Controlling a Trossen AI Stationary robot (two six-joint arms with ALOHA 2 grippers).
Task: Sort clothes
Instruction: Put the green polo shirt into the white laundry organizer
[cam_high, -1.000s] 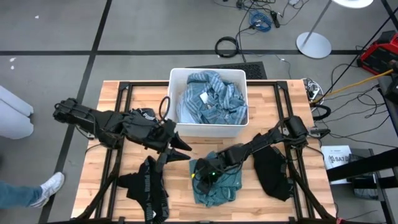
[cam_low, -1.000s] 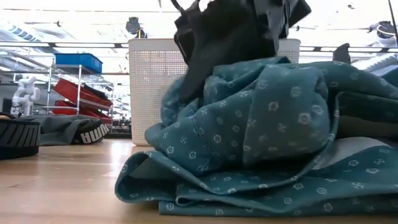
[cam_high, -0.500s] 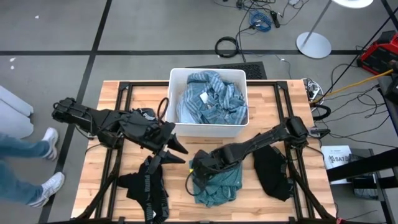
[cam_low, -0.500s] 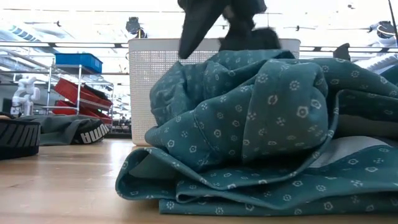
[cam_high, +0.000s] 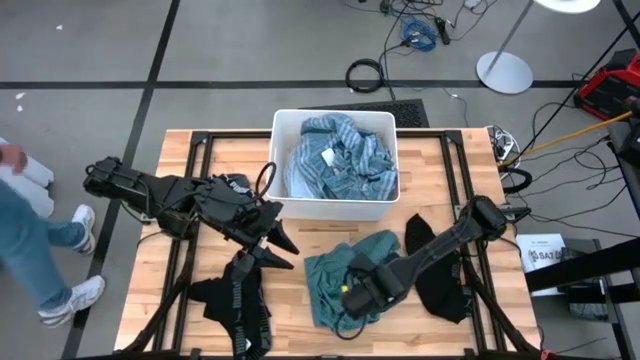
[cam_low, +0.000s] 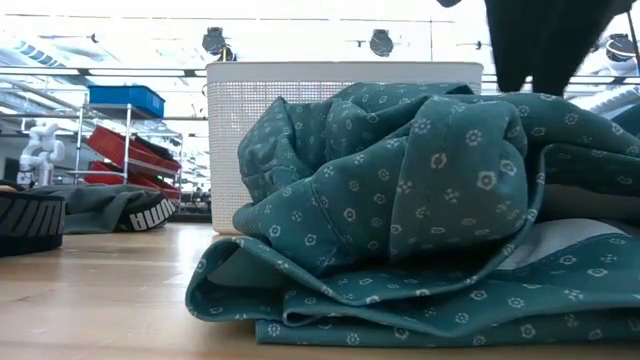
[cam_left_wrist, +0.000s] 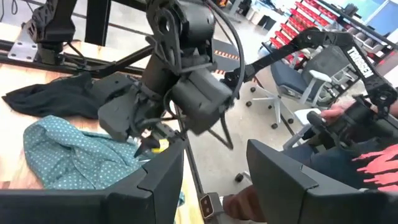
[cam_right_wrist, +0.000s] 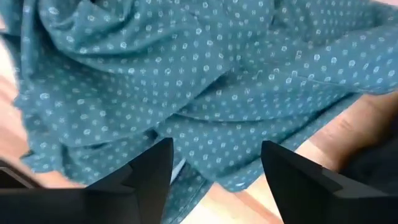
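Jaws of right gripper (cam_right_wrist: 214, 180) open, empty, just above teal-green garment (cam_high: 335, 283); left gripper (cam_high: 283, 246) jaws parted.

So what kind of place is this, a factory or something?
More likely a robotics lab or workshop: red shelving racks line the room, cables trail across the floor, and a small white robot stands in the background.

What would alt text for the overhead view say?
The right gripper hovers open over a teal-green dotted garment on a wooden table. Behind sits a white bin of light blue clothes; the left gripper waits above a black garment.
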